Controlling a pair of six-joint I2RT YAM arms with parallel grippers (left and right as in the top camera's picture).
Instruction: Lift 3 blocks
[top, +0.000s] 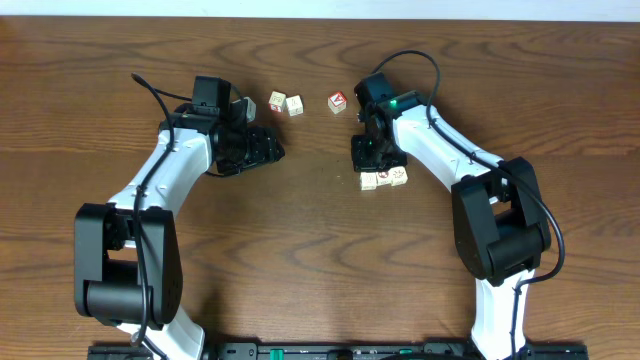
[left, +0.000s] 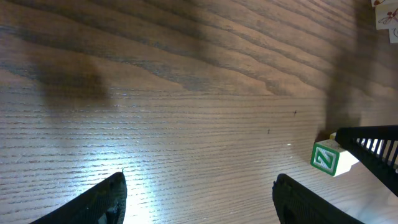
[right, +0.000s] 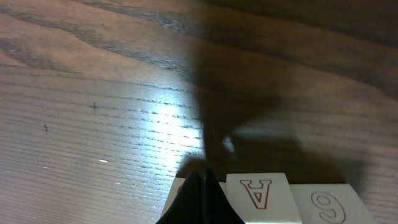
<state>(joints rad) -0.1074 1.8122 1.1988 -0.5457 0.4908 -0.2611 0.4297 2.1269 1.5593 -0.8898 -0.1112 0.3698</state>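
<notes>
Downward, right arm bent, right pincer (right: 202, 200) pressed together at the blocks (right: 258, 196), left pincer (left: 199, 204) spread apart above table (top: 320, 260)

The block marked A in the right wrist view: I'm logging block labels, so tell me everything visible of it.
The block marked A is a cream-white cube, wood-like, its visible face bearing a reddish-brown outlined A, upside down. It lies on the wooden table, mid-row: the block marked 6 flush on one side, a third block on the other, mostly hidden behind the shut right gripper. Its lower part is cropped.
</notes>
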